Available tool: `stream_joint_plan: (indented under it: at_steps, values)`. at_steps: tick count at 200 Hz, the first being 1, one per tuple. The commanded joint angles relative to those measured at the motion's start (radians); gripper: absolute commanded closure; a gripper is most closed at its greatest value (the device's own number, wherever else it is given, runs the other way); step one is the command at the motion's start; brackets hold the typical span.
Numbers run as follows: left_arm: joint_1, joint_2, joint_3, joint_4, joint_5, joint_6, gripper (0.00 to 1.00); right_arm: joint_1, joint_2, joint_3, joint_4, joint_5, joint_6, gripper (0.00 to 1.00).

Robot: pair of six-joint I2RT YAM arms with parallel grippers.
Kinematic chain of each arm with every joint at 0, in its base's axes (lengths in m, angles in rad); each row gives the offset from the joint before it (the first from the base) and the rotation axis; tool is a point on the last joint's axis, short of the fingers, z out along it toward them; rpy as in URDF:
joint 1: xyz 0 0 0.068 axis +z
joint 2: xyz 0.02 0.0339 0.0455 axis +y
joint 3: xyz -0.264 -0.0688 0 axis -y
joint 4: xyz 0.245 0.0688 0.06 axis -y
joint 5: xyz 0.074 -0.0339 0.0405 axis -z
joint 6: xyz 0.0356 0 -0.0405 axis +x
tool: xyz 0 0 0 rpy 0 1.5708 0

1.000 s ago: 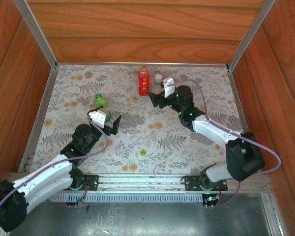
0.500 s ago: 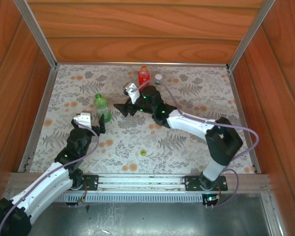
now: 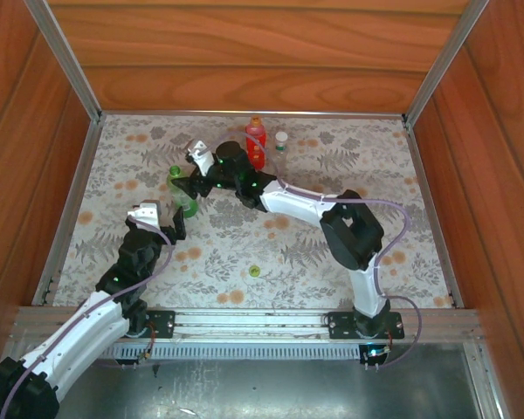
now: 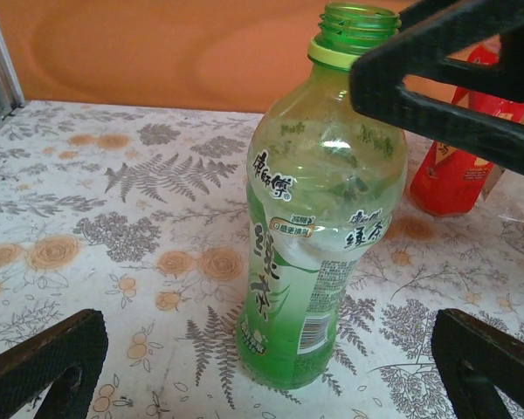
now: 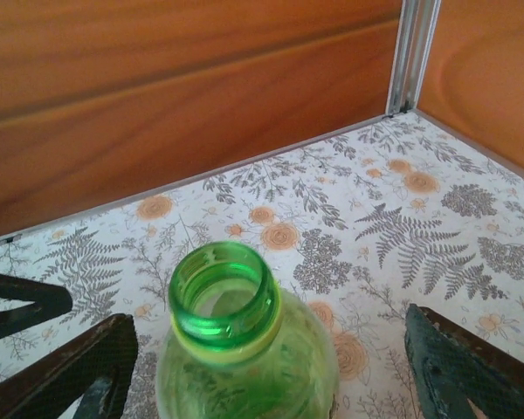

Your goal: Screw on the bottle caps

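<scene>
**Top view.** Within the last second the right arm has swung from beside the red bottle (image 3: pixel 256 144), at 12 o'clock on the table (image 3: pixel 375 175), across to the green bottle (image 3: pixel 188 203) at 10 o'clock. The right gripper (image 3: pixel 185 181) now straddles that bottle's upper part, its jaws apart but a little narrower than a second ago. The left gripper (image 3: pixel 175 225) has drawn back slightly and sits near the bottle at its 7 o'clock, jaws wide apart and holding nothing. The yellow-green cap (image 3: pixel 255 271) lies alone at 6 o'clock, well apart from both grippers. The red bottle seems to carry an orange cap (image 3: pixel 256 121). The clear bottle (image 3: pixel 281 150) just beside it seems to carry a white cap (image 3: pixel 281 136).

**Left wrist view.** The green bottle stands upright with its mouth open and no cap on. One black finger (image 4: pixel 445 96) of the right gripper crosses its shoulder at 2 o'clock, and I cannot tell whether they touch. The left fingers (image 4: pixel 44 371) sit in the lower corners, one on each side of the bottle.

**Right wrist view.** This looks down on the bottle's open mouth, with a finger (image 5: pixel 79 367) at 8 o'clock and another at 4 o'clock. There is a clear gap on the 4 o'clock side.

**What this means.** The right arm looks set to steady the green bottle. Its cap has yet to be fetched, so screwing it on has not begun.
</scene>
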Motion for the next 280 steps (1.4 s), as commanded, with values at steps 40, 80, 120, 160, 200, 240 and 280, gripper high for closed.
stream_joint_plan:
  at_steps: [40,80,120,160,200,240,280]
  values:
    - [0.009,-0.002,-0.002,-0.016,0.035,-0.007,0.00,0.002,0.063,0.111,-0.022,-0.075,0.029,0.42]
    - [0.011,0.001,0.000,-0.015,0.044,-0.003,0.00,0.002,0.045,0.102,-0.018,-0.095,0.021,0.63]
    - [0.011,0.010,0.013,-0.013,0.120,0.034,0.00,0.002,-0.054,-0.005,0.014,-0.030,-0.016,0.66]
    - [0.011,0.030,-0.022,0.139,0.216,0.059,0.00,-0.003,-0.233,-0.229,0.084,0.087,-0.031,0.67]
    - [0.009,0.161,-0.016,0.287,0.390,0.109,0.00,-0.006,-0.442,-0.442,0.077,0.216,-0.045,0.68]
    - [-0.032,0.354,0.015,0.468,0.556,0.173,0.00,-0.006,-0.600,-0.608,0.059,0.292,-0.009,0.68]
    - [-0.119,0.590,0.068,0.660,0.666,0.245,0.00,-0.008,-0.681,-0.709,0.046,0.330,0.041,0.68]
